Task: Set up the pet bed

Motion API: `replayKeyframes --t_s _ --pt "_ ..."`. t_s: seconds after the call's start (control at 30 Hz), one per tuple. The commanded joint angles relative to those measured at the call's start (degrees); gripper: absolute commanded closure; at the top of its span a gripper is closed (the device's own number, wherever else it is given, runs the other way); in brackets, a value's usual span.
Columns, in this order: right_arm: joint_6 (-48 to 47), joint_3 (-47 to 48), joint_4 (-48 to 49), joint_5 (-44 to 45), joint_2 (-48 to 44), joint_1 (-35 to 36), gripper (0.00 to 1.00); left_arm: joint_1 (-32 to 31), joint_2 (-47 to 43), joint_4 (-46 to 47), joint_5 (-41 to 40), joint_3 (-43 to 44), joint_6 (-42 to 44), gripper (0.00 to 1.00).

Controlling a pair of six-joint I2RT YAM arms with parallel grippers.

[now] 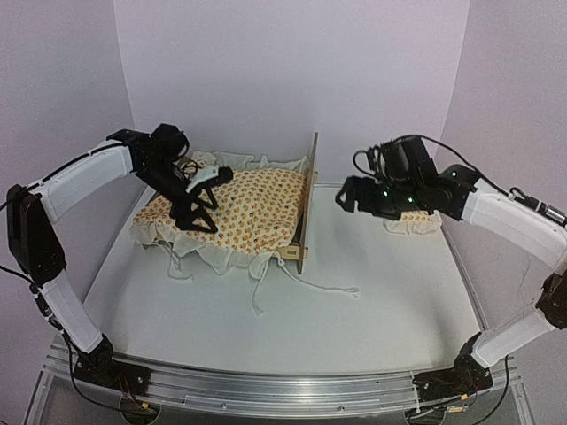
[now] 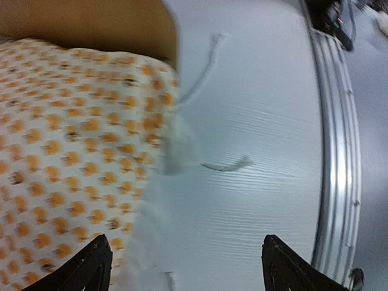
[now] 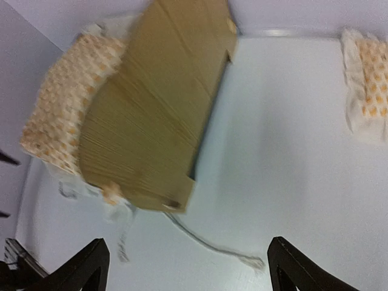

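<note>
The pet bed stands at the back left of the table, its plywood headboard (image 1: 307, 199) upright on the right side. The rest of the frame is mostly hidden under the orange-patterned cushion (image 1: 239, 212) with white ruffles lying on it. My left gripper (image 1: 202, 205) hovers over the cushion's left part, open and empty. In the left wrist view it (image 2: 185, 267) looks down at the cushion edge (image 2: 66, 145) and bare table. My right gripper (image 1: 347, 197) hangs open and empty just right of the headboard (image 3: 157, 103). In the right wrist view, nothing sits between its fingers (image 3: 191, 267).
A small matching pillow (image 1: 416, 226) lies at the back right, partly behind the right arm, and shows again as the pillow (image 3: 367, 85) in the right wrist view. White tie strings (image 1: 301, 288) trail from the cushion onto the table in front of the bed. Walls close the back and sides.
</note>
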Motion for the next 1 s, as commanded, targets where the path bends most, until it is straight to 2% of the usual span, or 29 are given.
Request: replayKeyframes --t_s 0.0,0.1,0.27,0.33,0.47,0.67,0.73,0.8,0.97 --pt "1.47 17.63 0.20 13.22 9.95 7.56 0.10 10.83 5.89 9.17 -3.77 13.19 -17.03 0.15" --pt "2.31 26.96 0.15 16.23 18.22 9.84 0.13 16.11 10.09 13.36 -10.46 18.91 -25.66 0.15" --pt "3.84 34.70 -0.75 20.38 28.60 10.95 0.18 23.29 12.30 17.66 -14.37 19.61 -33.19 0.17" --pt "2.48 37.22 -1.62 22.04 31.76 11.07 0.20 23.99 11.57 19.59 -16.20 17.88 -32.67 0.18" --pt "0.61 40.22 -3.62 23.19 35.27 11.14 0.32 24.04 9.25 22.61 -17.10 14.11 -29.87 0.18" --pt "1.09 35.33 -4.04 29.77 33.67 11.10 0.49 24.00 7.38 23.22 -15.40 10.66 -27.93 0.21" --pt "0.44 34.18 -4.03 31.48 33.30 10.81 0.59 24.04 7.01 23.43 -14.32 9.64 -27.81 0.21" --pt "0.38 33.27 -4.12 32.15 33.35 10.30 0.85 24.04 6.89 23.45 -13.45 9.30 -28.01 0.22" --pt "0.55 29.68 -4.97 33.33 29.82 10.15 1.00 23.99 6.38 22.83 -11.93 9.36 -28.23 0.23"
